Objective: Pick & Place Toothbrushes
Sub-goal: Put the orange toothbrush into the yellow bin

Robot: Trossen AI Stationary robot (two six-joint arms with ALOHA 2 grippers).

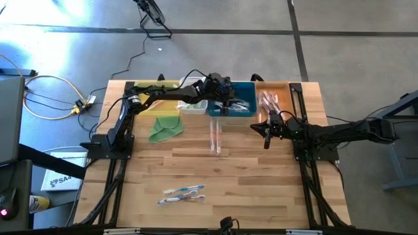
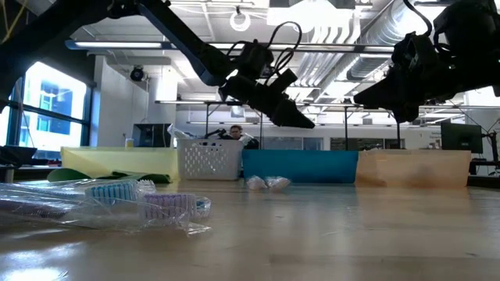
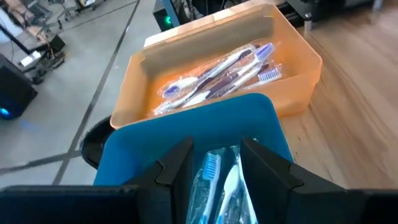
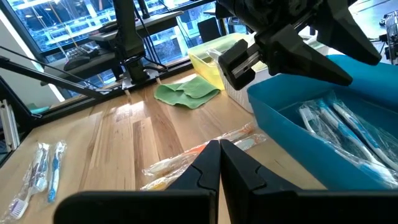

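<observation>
My left gripper [image 3: 221, 163] hangs open over the blue bin [image 1: 239, 109], its fingers on either side of wrapped blue-white toothbrushes [image 3: 214, 183] that lie in the bin; it touches none of them. More wrapped toothbrushes [image 3: 217, 71] lie in the orange bin [image 3: 298, 46]. Two orange-handled toothbrushes [image 1: 215, 137] lie flat on the table's middle. Blue-white ones [image 1: 183, 192] lie near the front edge. My right gripper [image 1: 266, 138] waits shut and empty above the table at the right, near the orange bin.
A yellow bin [image 1: 163, 98] and a white basket [image 1: 194, 104] stand left of the blue bin along the far edge. A folded green cloth [image 1: 163, 129] lies in front of them. Bare wood lies between the two groups of loose toothbrushes.
</observation>
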